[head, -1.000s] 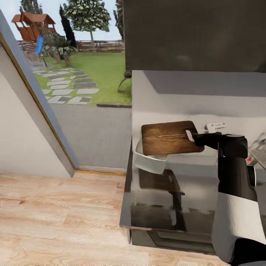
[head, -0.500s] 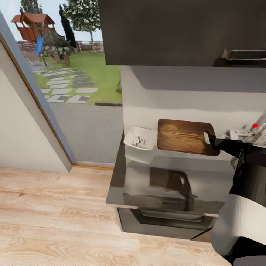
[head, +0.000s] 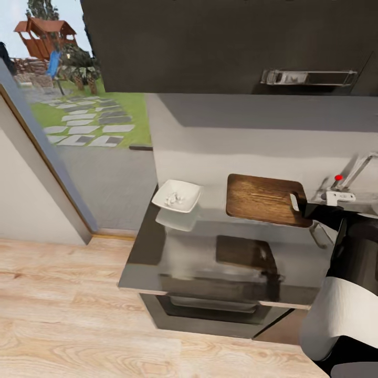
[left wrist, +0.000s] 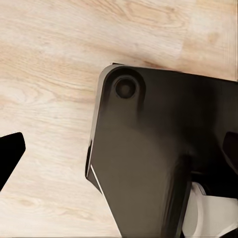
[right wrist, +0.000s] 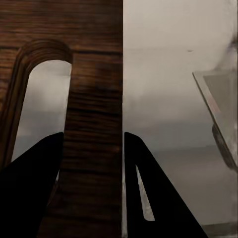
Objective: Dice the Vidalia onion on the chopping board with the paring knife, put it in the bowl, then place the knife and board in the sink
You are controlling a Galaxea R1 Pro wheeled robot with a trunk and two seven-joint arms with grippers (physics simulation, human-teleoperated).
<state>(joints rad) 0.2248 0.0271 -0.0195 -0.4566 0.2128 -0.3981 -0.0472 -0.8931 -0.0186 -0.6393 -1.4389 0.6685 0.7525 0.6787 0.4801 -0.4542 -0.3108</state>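
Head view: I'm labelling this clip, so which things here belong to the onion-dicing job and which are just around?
Job:
- chopping board, held by right gripper
- bowl with white bits
- countertop
- faucet

Around:
- upper cabinet
- wooden floor

Dark-brown chopping board (head: pixel 265 199) held level above countertop (head: pixel 210 247), bowl (head: pixel 177 196) apparently holding dice

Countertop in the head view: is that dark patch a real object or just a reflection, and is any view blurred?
Head view: the dark patch is the mirror image of the chopping board on the glossy countertop; the bowl mirrors too. Right wrist view: the board's grain is sharp, and the black fingers are silhouettes without detail. Left wrist view: sharp floor grain.
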